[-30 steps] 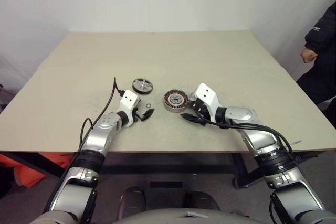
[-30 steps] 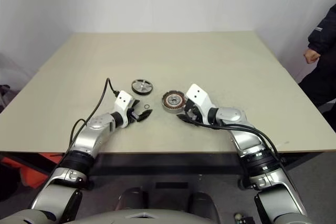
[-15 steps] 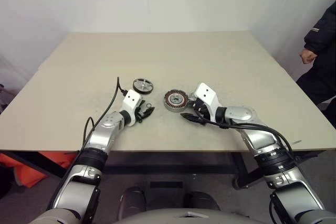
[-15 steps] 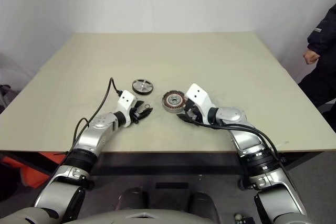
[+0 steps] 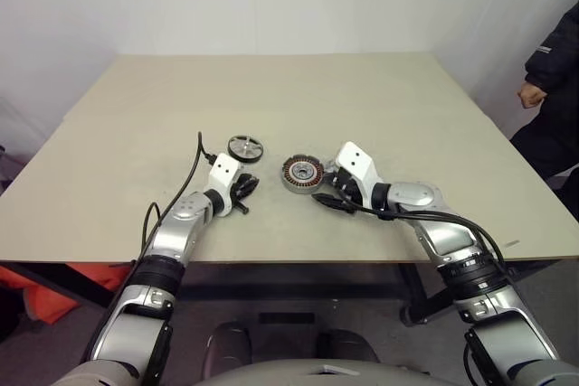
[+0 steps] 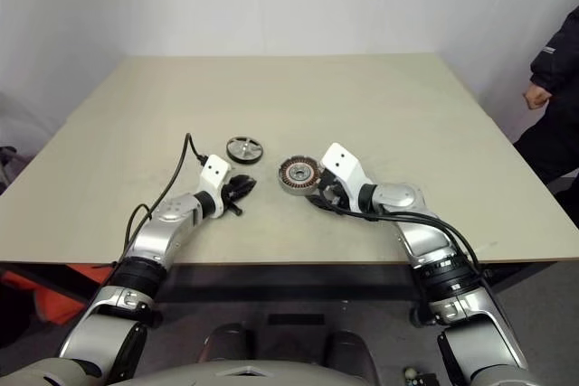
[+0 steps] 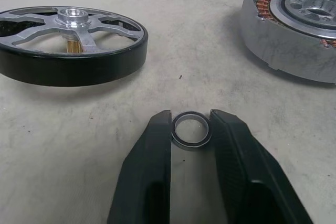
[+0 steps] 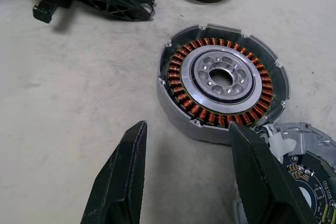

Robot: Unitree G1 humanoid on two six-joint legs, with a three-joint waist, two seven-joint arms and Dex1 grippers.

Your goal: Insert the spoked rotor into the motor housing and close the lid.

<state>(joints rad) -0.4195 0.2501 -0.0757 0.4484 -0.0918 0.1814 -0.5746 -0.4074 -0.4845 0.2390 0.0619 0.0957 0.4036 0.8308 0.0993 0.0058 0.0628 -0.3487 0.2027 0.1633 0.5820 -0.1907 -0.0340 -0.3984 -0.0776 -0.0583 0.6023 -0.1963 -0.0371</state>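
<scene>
1. Left gripper (image 7: 191,124): fingers pinching a small dark metal ring (image 7: 191,129) on the beige table (image 5: 362,97).
2. Right gripper (image 8: 186,145): fingers spread, beside the round silver copper-wound motor housing (image 8: 223,82).
3. Black-rimmed spoked rotor (image 7: 71,43): lying flat near the left gripper.

The left gripper (image 7: 191,121) has narrowed from wide open; its fingertips (image 7: 160,124) now sit against either side of the small ring (image 7: 191,129) on the table (image 7: 79,129). The ring, formerly lying clear between the spread fingers, is now flanked by both. The closing is not confirmed complete.
</scene>
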